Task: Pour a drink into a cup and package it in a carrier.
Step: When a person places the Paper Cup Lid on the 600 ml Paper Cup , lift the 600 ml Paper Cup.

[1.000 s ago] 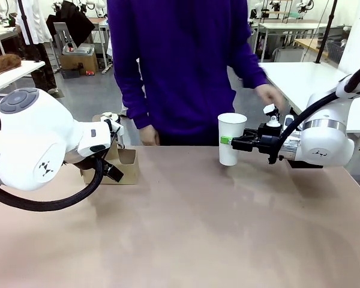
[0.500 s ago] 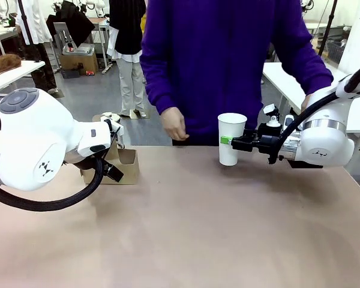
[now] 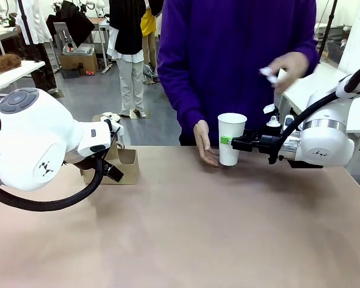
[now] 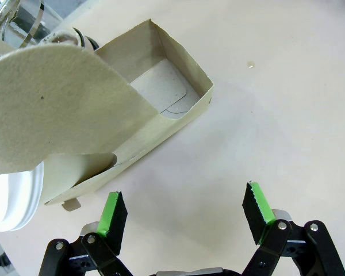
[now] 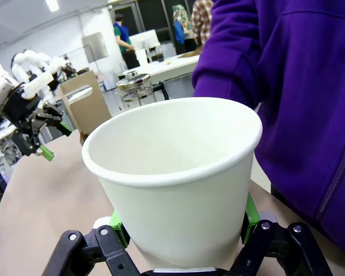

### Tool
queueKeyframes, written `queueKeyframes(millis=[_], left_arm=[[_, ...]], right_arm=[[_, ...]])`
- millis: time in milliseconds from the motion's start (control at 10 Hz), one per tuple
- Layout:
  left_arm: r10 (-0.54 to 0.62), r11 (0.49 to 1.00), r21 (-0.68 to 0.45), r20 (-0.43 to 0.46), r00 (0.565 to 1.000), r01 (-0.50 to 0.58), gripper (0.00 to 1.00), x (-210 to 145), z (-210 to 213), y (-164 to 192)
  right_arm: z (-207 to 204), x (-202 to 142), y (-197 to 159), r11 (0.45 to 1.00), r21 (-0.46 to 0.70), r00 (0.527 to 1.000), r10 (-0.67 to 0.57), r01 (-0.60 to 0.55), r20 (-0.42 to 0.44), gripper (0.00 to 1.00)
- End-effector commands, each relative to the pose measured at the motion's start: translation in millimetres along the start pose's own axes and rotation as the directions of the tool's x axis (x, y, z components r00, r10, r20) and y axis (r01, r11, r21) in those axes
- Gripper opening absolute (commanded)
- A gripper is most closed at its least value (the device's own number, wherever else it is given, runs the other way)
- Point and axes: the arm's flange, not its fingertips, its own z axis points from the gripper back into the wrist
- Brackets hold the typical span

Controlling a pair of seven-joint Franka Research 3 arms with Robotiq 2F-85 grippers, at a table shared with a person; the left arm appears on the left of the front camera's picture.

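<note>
We see one tall white cup [image 3: 231, 139] standing upright at the far right side of the counter [image 3: 186, 228], pinched between the jaws of the right gripper [image 3: 230, 143]. A person's hand [image 3: 205, 145] rests just left of it; their other hand [image 3: 288, 62] is raised, holding something small and white. The middle and near counter lie open. Far left sits one brown carrier [image 4: 161, 123]: one pocket empty, one holding a lidded cup [image 4: 11, 195]. The left gripper [image 4: 184, 198] hangs beside it, jaws spread, holding nothing.
</note>
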Motion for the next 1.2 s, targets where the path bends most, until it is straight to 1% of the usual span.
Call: queueKeyframes(millis=[0,1100], left_arm=[[0.001,1.0,-0.001,0.001,1.0,-0.001,1.0,-0.2,0.3,0.2],[0.001,1.0,-0.001,0.001,1.0,-0.001,1.0,-0.2,0.3,0.2]], right_arm=[[-2.1,3.3,1.6,1.0,-0.007,1.0,0.001,-0.001,0.003,0.84],[-2.1,3.3,1.6,1.0,-0.007,1.0,0.001,-0.001,0.003,0.84]])
